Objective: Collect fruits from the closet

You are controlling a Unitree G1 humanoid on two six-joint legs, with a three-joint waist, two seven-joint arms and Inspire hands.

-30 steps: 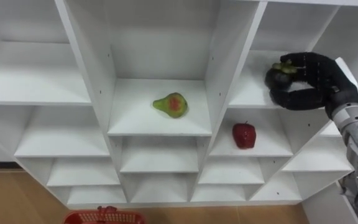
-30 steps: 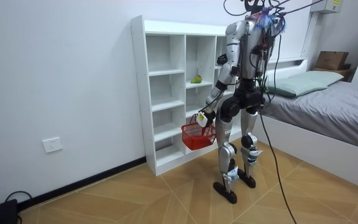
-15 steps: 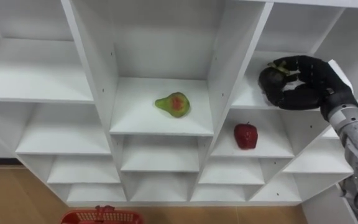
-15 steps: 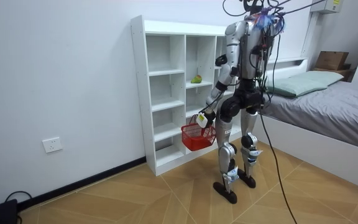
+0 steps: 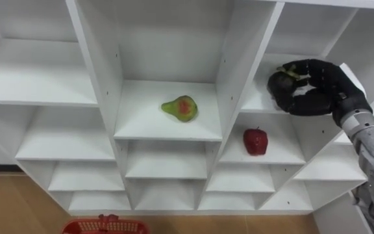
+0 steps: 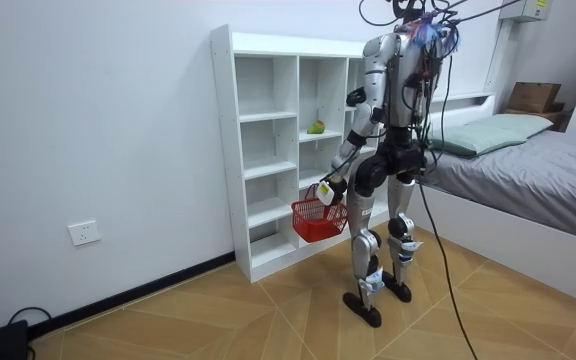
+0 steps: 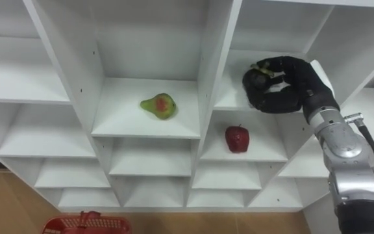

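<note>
The white shelf unit [image 5: 229, 71] stands against the wall, with a bed behind the robot in the room view. The robot is upright on both feet, close in front of the shelves. A red basket [image 6: 313, 218] hangs low at its left side from the left hand [image 6: 326, 190]. How that hand grips the handle I cannot tell.

The right hand [image 5: 313, 91] reaches into the upper right compartment, its dark fingers curled round a small dark purple fruit [image 5: 289, 70] just above the shelf board. Whether the fruit is clear of the board is hard to say.

A green pear with a red blush [image 5: 180, 108] lies in the middle compartment. A red apple [image 5: 255, 141] sits one compartment below the right hand. Neither is touched.

The risk is in the withdrawal, I judge. The fruit is small against a bulky hand, so a loose grip could let it slip out and roll to the floor. The hand is also close to the upright divider and could knock it. The basket hangs far below, so releasing early would miss it.
</note>
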